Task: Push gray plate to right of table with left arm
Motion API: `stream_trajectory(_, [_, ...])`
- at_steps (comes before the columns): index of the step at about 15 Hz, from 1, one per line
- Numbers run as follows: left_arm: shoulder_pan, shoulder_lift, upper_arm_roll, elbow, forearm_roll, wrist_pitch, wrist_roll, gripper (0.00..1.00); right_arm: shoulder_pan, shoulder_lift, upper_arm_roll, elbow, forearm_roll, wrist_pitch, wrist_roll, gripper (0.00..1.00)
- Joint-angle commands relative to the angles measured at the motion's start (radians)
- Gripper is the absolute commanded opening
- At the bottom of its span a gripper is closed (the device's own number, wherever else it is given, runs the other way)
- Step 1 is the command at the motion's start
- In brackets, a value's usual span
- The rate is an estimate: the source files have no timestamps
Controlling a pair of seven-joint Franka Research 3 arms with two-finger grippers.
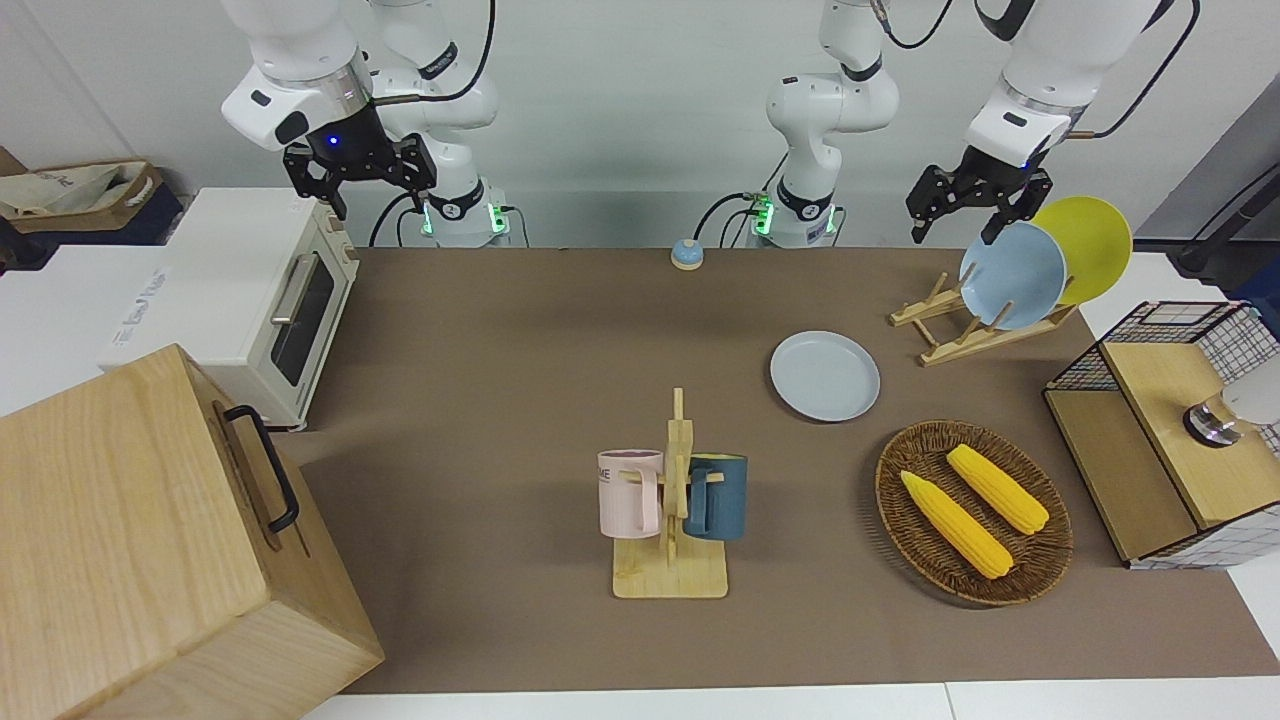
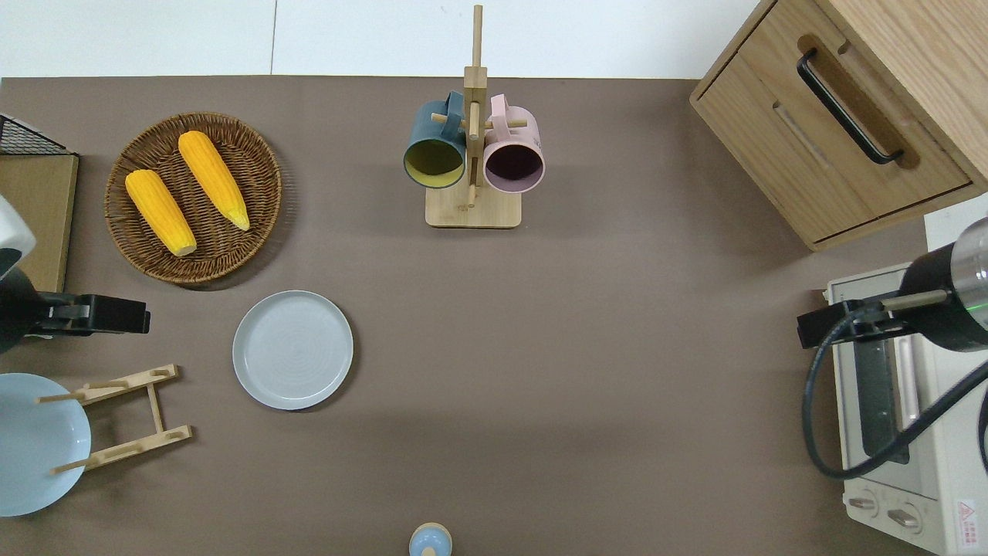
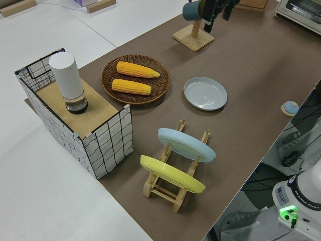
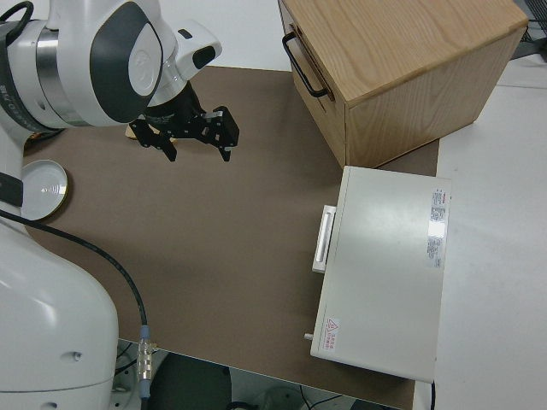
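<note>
The gray plate (image 1: 825,376) lies flat on the brown table (image 1: 500,350), nearer to the robots than the wicker basket and toward the left arm's end. It also shows in the overhead view (image 2: 293,349), the left side view (image 3: 205,93) and the right side view (image 4: 38,188). My left gripper (image 1: 952,235) is open and empty, raised in the air. In the overhead view the left gripper (image 2: 93,316) is over the table between the basket and the plate rack, apart from the plate. My right gripper (image 1: 380,195) is open and its arm is parked; it also shows in the right side view (image 4: 199,154).
A wicker basket (image 2: 147,262) holds two corn cobs. A wooden rack (image 1: 960,335) holds a sky-blue plate (image 1: 1012,275) and a yellow plate (image 1: 1095,240). A mug tree (image 1: 672,570) stands mid-table. A toaster oven (image 1: 250,300), a wooden cabinet (image 1: 130,540) and a wire box (image 1: 1160,440) stand at the ends.
</note>
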Motion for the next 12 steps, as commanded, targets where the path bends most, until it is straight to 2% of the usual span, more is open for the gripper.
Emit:
stream_trajectory(1, [-0.002, -0.009, -0.001, 0.000, 0.001, 0.009, -0.016, 0.99, -0.020, -0.002, 0.016, 0.009, 0.004, -0.016, 0.013, 0.983])
stream_trajectory(12, [-0.001, -0.012, -0.001, -0.006, -0.009, 0.003, -0.019, 0.99, -0.020, -0.002, 0.016, 0.009, 0.004, -0.016, 0.012, 0.983])
